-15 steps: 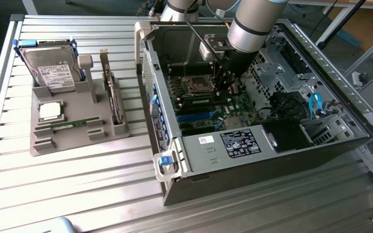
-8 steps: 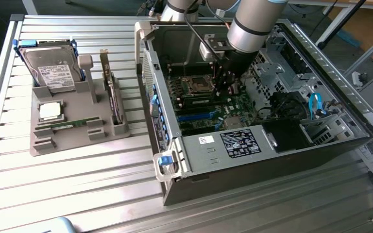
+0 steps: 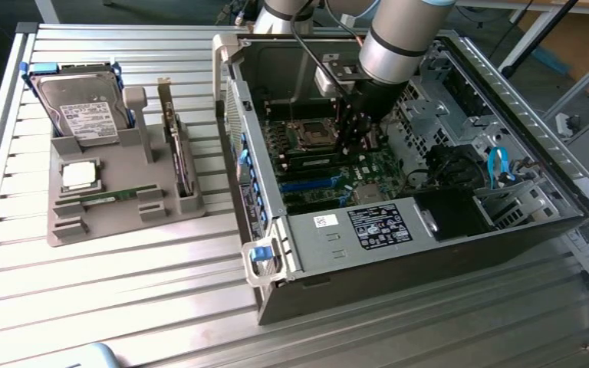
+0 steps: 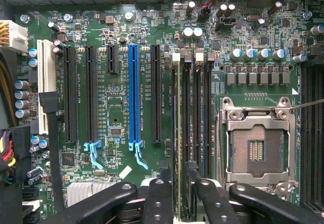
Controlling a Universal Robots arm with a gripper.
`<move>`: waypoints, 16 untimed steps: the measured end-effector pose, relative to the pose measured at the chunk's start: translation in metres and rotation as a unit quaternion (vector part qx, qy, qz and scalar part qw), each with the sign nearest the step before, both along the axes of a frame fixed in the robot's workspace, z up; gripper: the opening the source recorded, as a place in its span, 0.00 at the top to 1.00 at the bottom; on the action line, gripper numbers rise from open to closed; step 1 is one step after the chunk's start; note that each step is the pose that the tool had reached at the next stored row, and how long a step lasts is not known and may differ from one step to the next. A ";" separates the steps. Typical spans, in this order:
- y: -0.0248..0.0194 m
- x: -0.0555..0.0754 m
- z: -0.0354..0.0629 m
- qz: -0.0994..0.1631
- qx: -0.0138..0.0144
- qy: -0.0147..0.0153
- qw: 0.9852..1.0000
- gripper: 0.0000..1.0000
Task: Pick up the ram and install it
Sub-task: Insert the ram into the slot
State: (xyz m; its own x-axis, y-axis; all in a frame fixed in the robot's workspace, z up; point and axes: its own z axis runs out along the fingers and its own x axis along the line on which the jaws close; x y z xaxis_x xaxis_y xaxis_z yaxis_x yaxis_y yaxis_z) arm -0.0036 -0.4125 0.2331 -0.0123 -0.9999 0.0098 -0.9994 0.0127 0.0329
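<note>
One ram (image 4: 179,133) stands in its slot beside the empty processor socket (image 4: 257,150); the gripper (image 4: 178,193) straddles it, fingers open, holding nothing.

The motherboard (image 4: 121,107) was dark green, dotted with silver-topped capacitors. One long expansion slot (image 4: 133,92) was bright blue among black ones; at its nine o'clock stood a white slot (image 4: 44,85). The ram (image 4: 178,138) showed as a thin green edge between black memory slots. The processor socket (image 4: 257,150) was silver-framed around a dark centre. The gripper (image 4: 177,193) was black. The holder (image 3: 120,192) was grey, the table (image 3: 100,291) ribbed silver.
</note>
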 end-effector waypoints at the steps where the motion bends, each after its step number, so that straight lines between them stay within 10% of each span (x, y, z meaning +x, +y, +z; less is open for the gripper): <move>1: 0.0000 0.000 0.0006 0.000 0.000 0.000 1.000 0.75; 16: 0.0000 0.000 0.0262 0.000 0.000 0.000 1.000 0.75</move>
